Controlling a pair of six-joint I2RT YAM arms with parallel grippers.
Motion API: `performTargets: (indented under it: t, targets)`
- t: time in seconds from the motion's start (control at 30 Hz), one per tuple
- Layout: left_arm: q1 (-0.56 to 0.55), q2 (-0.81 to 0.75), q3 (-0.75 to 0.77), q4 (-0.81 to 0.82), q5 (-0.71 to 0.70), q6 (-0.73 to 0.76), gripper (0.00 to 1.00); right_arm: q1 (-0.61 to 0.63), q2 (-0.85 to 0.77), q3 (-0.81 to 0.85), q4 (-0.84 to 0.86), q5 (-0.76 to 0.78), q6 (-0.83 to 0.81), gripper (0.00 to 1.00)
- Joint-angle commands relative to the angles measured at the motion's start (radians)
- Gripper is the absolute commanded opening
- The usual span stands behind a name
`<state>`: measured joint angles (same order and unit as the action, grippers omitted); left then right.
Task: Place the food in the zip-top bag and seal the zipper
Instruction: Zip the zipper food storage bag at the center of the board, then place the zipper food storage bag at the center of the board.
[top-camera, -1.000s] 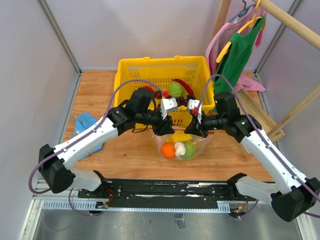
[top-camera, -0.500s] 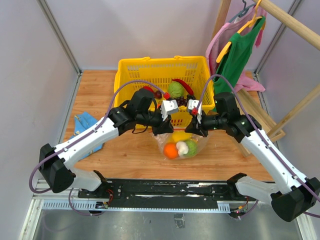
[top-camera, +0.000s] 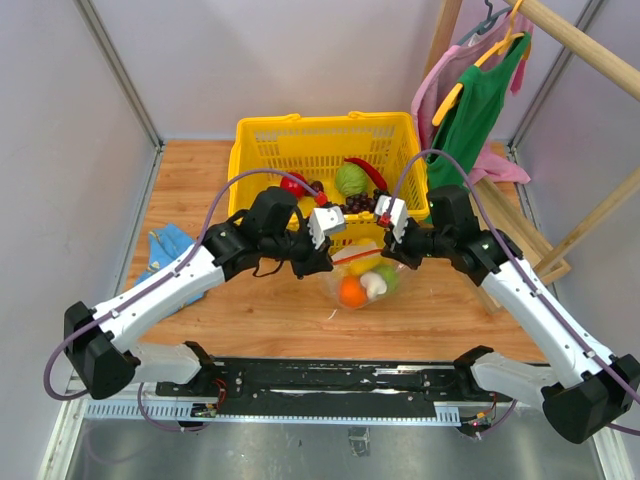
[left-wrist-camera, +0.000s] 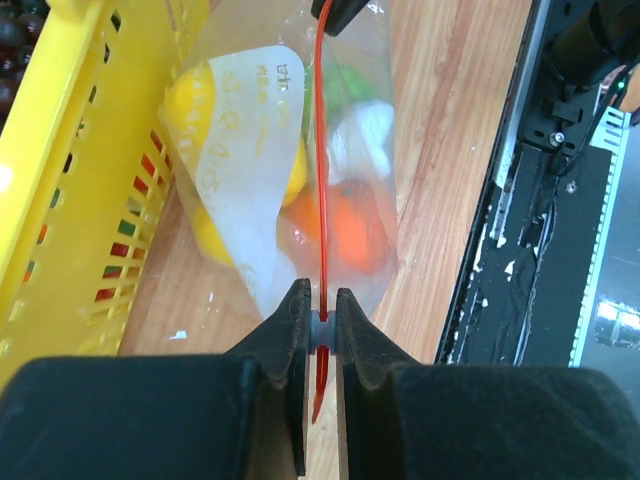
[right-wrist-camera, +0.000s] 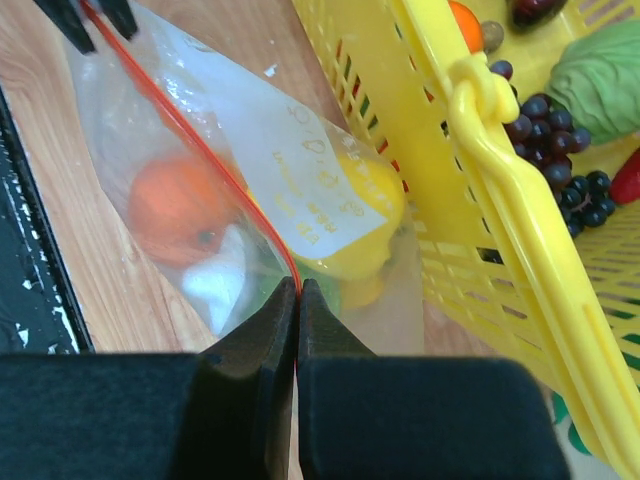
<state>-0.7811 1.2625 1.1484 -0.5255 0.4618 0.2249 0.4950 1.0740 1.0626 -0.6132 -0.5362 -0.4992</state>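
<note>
A wooden bench (top-camera: 250, 310) is enclosed by pale grey walls. A wooden rack with a green garment (top-camera: 480, 110) stands at 2 o'clock, and a crumpled blue cloth (top-camera: 168, 245) lies at 9 o'clock.

At the bench's centre a see-through soft plastic zip-top bag (top-camera: 362, 282) is held between the 2 arms, just beside the front wall of a yellow plastic lattice basket (top-camera: 320, 122) that sits at 12 o'clock from it. The bag's red-orange zipper strip (left-wrist-camera: 322, 150) is stretched straight along its top edge.

The left jaws are closed narrowly on the strip's 9 o'clock end, with a small greyish end piece (left-wrist-camera: 320, 328) pinched between them. The right jaws are pressed fully together on the strip's 3 o'clock end.

Inside the bag are seen 4 glossy toy foods: a round orange fruit (left-wrist-camera: 350, 225), a yellow fruit (right-wrist-camera: 355, 220), a white piece (left-wrist-camera: 375, 125) and a green piece (top-camera: 388, 277). Whether the bag's base touches the bench cannot be told.

In the basket are seen a green leafy vegetable (top-camera: 351, 180), a red pepper (top-camera: 365, 172) and a bunch of dark grapes (right-wrist-camera: 560, 140).
</note>
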Motion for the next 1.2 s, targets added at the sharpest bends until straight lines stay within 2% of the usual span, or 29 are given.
performTargets:
  t: [0.0,0.43,0.57,0.83,1.03,1.1,1.17]
  targets:
    - [0.003,-0.058,-0.025,-0.088,-0.052,-0.026,0.00,-0.033,0.003,-0.010,-0.019,0.166,-0.002,0.01]
    - [0.003,-0.109,-0.067,-0.172,-0.212,-0.084,0.00,-0.062,0.067,0.017,-0.005,0.255,0.080,0.00]
    - [0.003,-0.109,-0.075,-0.162,-0.297,-0.113,0.00,-0.064,0.097,0.029,0.008,0.234,0.093,0.01]
    - [0.012,0.034,-0.030,-0.127,-0.438,-0.215,0.00,-0.063,0.148,0.008,0.235,0.238,0.170,0.01]
    - [0.071,0.092,0.000,-0.075,-0.502,-0.310,0.00,-0.062,0.214,0.023,0.353,0.264,0.199,0.01]
    - [0.095,0.096,-0.003,-0.055,-0.505,-0.344,0.00,-0.062,0.231,0.031,0.378,0.244,0.216,0.04]
    - [0.112,0.097,-0.004,-0.037,-0.511,-0.364,0.00,-0.062,0.234,0.038,0.388,0.216,0.229,0.13]
